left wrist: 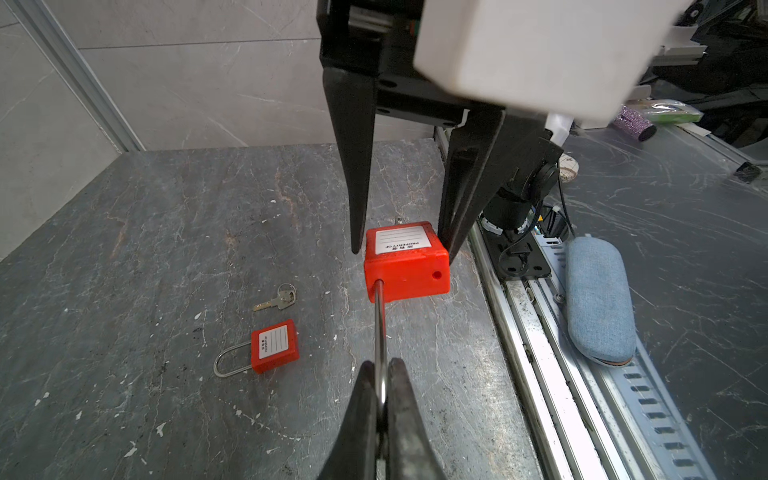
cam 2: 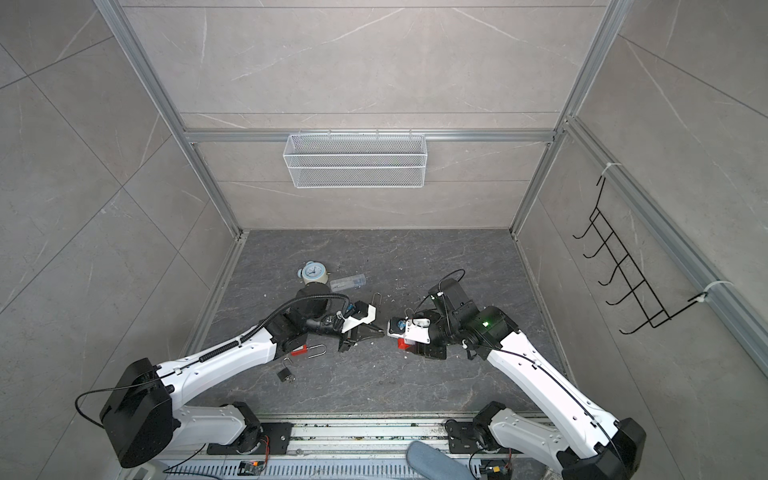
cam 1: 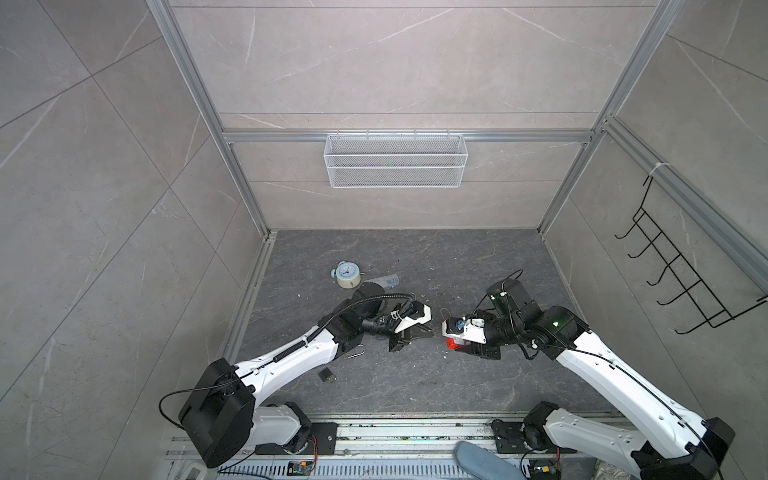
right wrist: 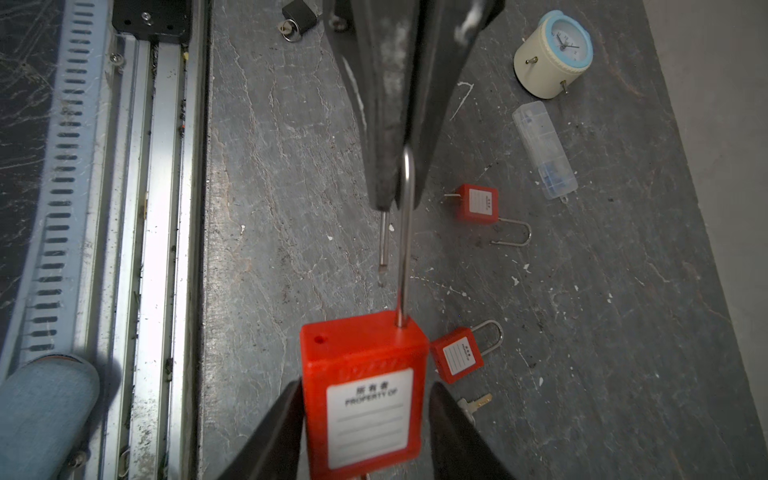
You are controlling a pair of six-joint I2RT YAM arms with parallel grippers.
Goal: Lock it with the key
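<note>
The left hand (left wrist: 381, 374) is clamped shut on the bend of the steel shackle (left wrist: 379, 328) of a red plastic safety padlock with a white label (right wrist: 365, 357), holding it in the air above the dark grey stone counter (left wrist: 166, 249), between the two arms in both top views. The shackle stands open: its long leg sits in the red body, while the short free leg (right wrist: 383, 245) hangs outside, turned away from the empty hole (right wrist: 319, 339) in the body's top face.

The right hand (right wrist: 365, 399) has its jaws apart on either side of the red body, with a thin gap showing at one finger (left wrist: 357, 199), so it does not grip.

On the counter below lie a silver key on a ring (left wrist: 278, 300), a second red padlock with a closed shackle (left wrist: 274, 347) just beside it, and a third red padlock with its shackle swung open (right wrist: 477, 204). Farther off are a small black padlock (right wrist: 297, 18), a cream and blue alarm clock (right wrist: 552, 54) and a clear plastic box (right wrist: 544, 149).
</note>
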